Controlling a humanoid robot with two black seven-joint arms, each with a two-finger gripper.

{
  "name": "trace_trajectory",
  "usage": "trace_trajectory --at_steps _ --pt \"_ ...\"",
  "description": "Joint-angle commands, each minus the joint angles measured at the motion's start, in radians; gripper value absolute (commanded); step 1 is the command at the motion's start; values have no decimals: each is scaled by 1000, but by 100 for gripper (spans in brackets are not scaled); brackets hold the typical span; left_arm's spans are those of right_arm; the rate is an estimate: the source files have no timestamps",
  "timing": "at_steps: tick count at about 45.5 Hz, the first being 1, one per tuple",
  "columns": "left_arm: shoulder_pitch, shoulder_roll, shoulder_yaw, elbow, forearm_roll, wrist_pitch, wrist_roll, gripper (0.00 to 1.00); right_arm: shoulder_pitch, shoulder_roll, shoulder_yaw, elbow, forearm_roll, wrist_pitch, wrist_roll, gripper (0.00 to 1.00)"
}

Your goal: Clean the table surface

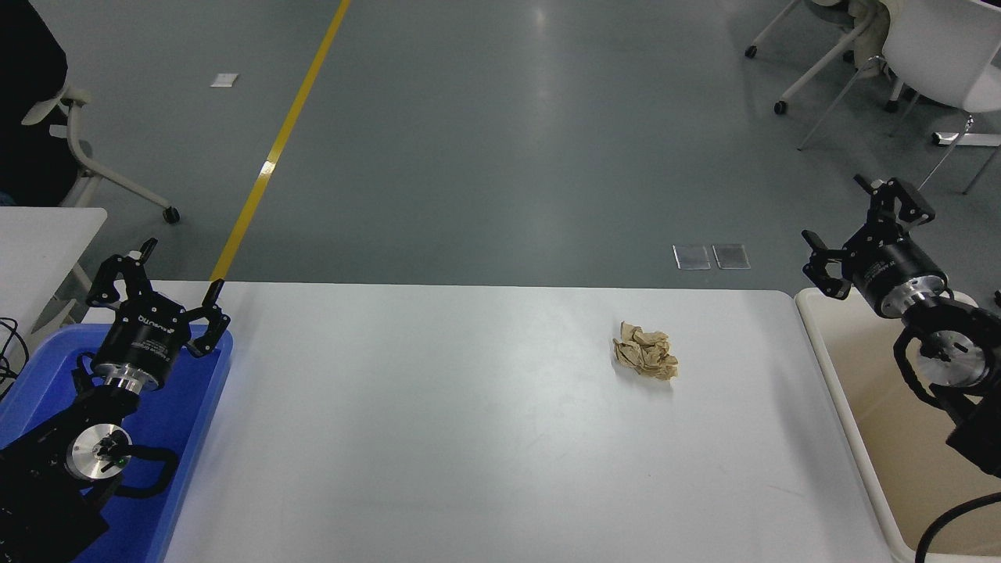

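Observation:
The table surface (438, 438) is a wide white top filling the lower middle of the head view. A crumpled ball of brown paper (646, 350) lies on it right of centre. My right gripper (834, 209) is open and empty, raised above the far end of the beige tub, well to the right of the paper. My left gripper (181, 268) is open and empty, parked over the blue tray at the lower left.
A beige tub (876, 438) stands against the table's right edge. A blue tray (188, 407) sits at the left edge. A smaller white table (39, 234) is at far left. Wheeled chairs (923, 55) stand on the grey floor beyond.

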Motion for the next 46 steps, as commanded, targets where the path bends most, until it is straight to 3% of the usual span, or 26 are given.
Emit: trace_trajectory --at_steps 1,21,32,46 --pt "0 0 0 0 0 0 0 100 149 -81 -330 21 -21 23 -1 99" --pt "0 0 0 0 0 0 0 100 383 -98 -720 30 -49 155 0 99" --pt "0 0 0 0 0 0 0 100 518 -61 -874 21 -338 151 7 98" --pt "0 0 0 0 0 0 0 100 538 92 -875 37 -703 152 8 98"
